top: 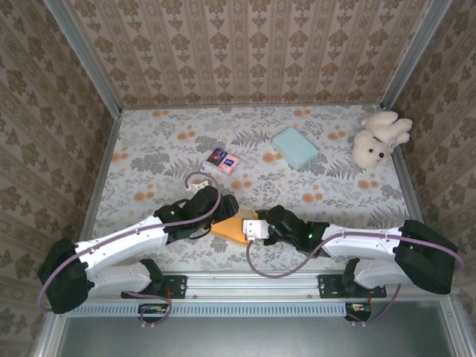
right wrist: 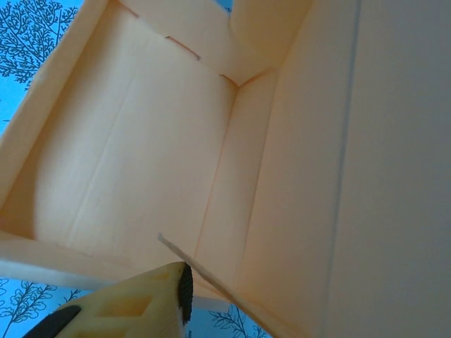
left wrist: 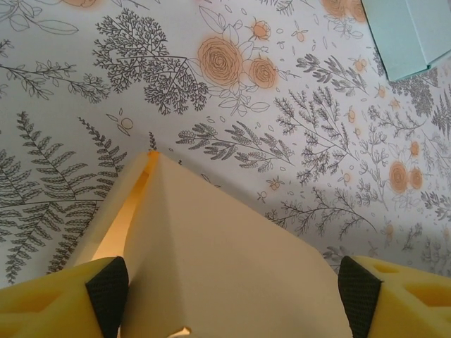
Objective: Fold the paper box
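The paper box is pale orange-cream. The tablecloth is white, printed with grey ferns and orange roses. The flat rectangular carton is mint green; the plush bear, cream; the wallpaper, beige damask.

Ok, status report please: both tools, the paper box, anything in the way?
Left tool open, astride paper box. Right tool at its wall, grip unclear. Walls partly up. Teal box, packets, plush toy far behind.

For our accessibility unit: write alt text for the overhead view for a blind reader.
The left arm and right arm meet at a partly folded orange paper box near the floral table's front edge. Behind lie a teal box, two packets and a white plush toy.
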Robot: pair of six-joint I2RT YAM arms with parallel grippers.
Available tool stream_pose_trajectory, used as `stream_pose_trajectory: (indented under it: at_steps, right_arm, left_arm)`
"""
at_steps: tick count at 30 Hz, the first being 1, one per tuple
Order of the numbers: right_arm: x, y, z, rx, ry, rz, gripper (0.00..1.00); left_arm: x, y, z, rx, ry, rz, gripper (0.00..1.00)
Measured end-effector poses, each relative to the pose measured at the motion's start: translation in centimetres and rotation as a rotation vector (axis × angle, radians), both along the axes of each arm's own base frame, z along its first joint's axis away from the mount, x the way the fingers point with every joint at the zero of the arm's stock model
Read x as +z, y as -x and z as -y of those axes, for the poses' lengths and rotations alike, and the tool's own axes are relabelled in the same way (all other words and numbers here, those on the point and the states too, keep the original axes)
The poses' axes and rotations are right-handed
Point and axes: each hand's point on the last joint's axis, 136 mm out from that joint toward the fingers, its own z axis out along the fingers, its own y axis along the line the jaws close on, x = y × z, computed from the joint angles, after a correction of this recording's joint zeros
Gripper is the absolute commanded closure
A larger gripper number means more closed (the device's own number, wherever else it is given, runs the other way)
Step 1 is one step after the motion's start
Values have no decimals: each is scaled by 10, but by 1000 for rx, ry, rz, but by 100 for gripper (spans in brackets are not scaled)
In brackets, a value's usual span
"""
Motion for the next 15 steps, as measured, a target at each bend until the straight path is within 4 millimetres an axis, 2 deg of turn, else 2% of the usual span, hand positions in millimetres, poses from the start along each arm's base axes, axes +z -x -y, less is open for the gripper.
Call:
stream_pose_trajectory:
  at_steps: [8,15]
  right_arm:
    - [-4,2,3,-4,30,0,67]
    - [-7,7,3,9,54,-7,65]
  left_arm:
    - [-14,0,7,3,-38,-2,31]
    - [-24,4,-4,14,-57,8,31]
